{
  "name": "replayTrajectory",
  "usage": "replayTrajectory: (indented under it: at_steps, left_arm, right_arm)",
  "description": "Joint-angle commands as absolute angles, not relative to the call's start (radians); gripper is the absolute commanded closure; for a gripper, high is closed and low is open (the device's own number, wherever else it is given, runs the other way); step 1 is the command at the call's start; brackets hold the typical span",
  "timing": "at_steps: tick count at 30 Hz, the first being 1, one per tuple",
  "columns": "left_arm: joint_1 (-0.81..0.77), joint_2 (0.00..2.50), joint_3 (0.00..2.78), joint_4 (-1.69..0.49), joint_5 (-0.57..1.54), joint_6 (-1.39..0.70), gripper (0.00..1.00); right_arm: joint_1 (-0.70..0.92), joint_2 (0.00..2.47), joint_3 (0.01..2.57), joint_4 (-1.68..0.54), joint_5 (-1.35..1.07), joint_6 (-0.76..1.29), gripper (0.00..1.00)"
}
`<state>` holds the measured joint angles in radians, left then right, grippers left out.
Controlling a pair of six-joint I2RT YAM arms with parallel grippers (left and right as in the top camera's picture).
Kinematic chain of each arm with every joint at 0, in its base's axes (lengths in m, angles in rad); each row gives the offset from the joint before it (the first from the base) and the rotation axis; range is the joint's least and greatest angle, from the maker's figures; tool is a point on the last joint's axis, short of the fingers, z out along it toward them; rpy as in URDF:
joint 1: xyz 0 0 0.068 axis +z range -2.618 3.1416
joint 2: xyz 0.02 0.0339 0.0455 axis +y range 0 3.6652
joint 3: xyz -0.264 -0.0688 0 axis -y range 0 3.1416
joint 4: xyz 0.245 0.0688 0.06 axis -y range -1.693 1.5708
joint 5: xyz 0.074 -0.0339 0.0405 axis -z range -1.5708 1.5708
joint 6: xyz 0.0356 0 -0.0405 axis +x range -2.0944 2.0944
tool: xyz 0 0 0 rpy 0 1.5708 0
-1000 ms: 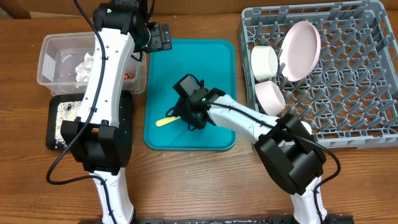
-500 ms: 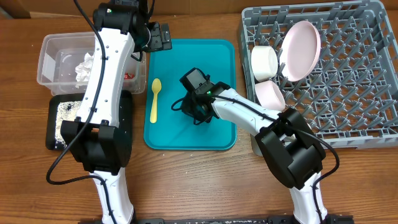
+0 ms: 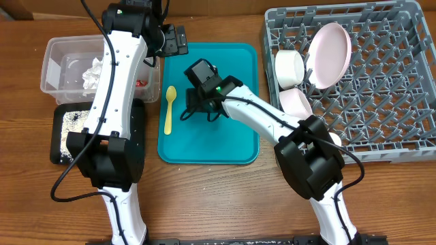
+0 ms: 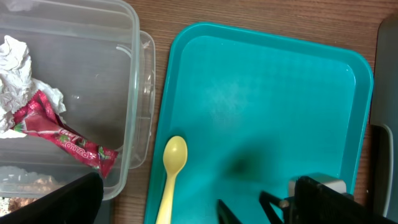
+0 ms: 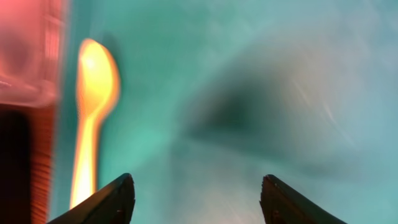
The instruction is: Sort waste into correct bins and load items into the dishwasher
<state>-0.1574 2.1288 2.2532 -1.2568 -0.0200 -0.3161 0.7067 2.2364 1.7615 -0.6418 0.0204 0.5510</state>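
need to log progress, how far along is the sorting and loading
Done: plate and two bowls stand in the rack; napkin and red wrapper lie in the clear tub. In hand: nothing; the right fingers hang open beside the yellow spoon on the teal tray. Left: spoon into the rack.

The red wrapper (image 4: 62, 135) in the clear tub (image 4: 133, 74) has small print, but it is too blurry to read. No other words show.

Teal tray (image 3: 204, 146) flat on brown wooden table (image 3: 225, 204)
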Motion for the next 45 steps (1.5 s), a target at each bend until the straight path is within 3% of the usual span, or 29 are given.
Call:
replayTrajectory:
  at_steps: [1, 6, 19, 30, 36, 45]
  left_arm:
    - [-0.164, 2.126, 2.260, -1.255, -0.029, -0.322, 0.00]
    - [-0.164, 2.126, 2.260, -1.255, -0.029, -0.322, 0.00]
    - [-0.164, 2.126, 2.260, -1.256, -0.029, -0.322, 0.00]
    - [-0.141, 2.126, 2.276, -1.214, -0.041, -0.326, 0.00]
    - [-0.030, 2.126, 2.315, -1.220, -0.115, -0.609, 0.00]
    - [0.046, 2.126, 2.315, -1.223, -0.112, -0.635, 0.00]
  right_arm:
    - [0.741, 2.252, 1.787, -0.556, 0.078, 0.463, 0.29]
    - [0.800, 2.287, 1.787, -0.456, 0.157, 0.463, 0.25]
    - [0.825, 2.321, 1.787, -0.361, 0.165, 0.460, 0.26]
    - [0.826, 2.365, 1.787, -0.384, 0.168, 0.471, 0.28]
    - [0.832, 2.374, 1.787, -0.392, 0.172, 0.498, 0.32]
    - [0.859, 2.408, 1.787, -0.363, 0.238, 0.528, 0.33]
